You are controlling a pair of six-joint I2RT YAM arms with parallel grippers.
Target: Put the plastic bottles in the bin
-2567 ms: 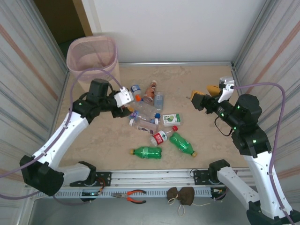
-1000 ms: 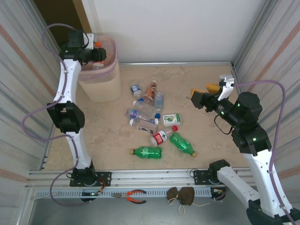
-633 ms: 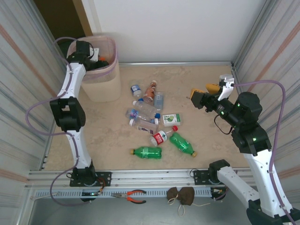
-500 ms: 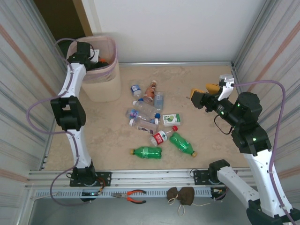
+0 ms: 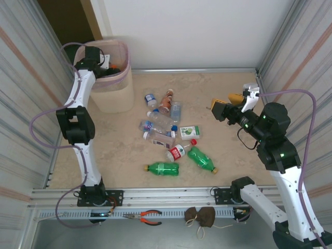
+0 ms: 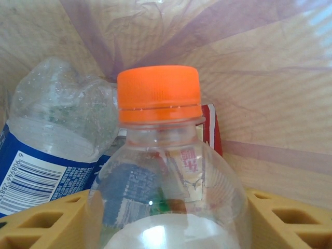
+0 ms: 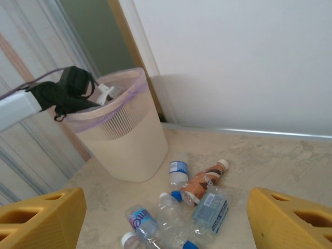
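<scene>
The beige bin [image 5: 111,96] with its pink liner stands at the back left, and it also appears in the right wrist view [image 7: 124,140]. My left gripper [image 5: 106,68] hangs inside its mouth, opening around a clear plastic bottle with an orange cap [image 6: 159,93], which sits between the yellow fingers [image 6: 41,223]. A crushed blue-labelled bottle [image 6: 57,135] lies below it in the bin. Several plastic bottles lie mid-floor: two green ones [image 5: 162,168] [image 5: 201,158], a red-labelled one [image 5: 180,150] and a clear cluster [image 5: 161,124]. My right gripper [image 5: 226,104] hovers open at the right, holding nothing.
Corrugated walls close in on both sides, and a white wall stands behind. Orange-handled pliers [image 5: 148,217] and a brown pouch [image 5: 201,216] lie beyond the front rail. A blue-labelled bottle [image 7: 202,181] lies nearest the bin's right side.
My left arm has lowered the orange-capped bottle from above the bin's rim down into its mouth. The right arm and the floor bottles have not moved.
</scene>
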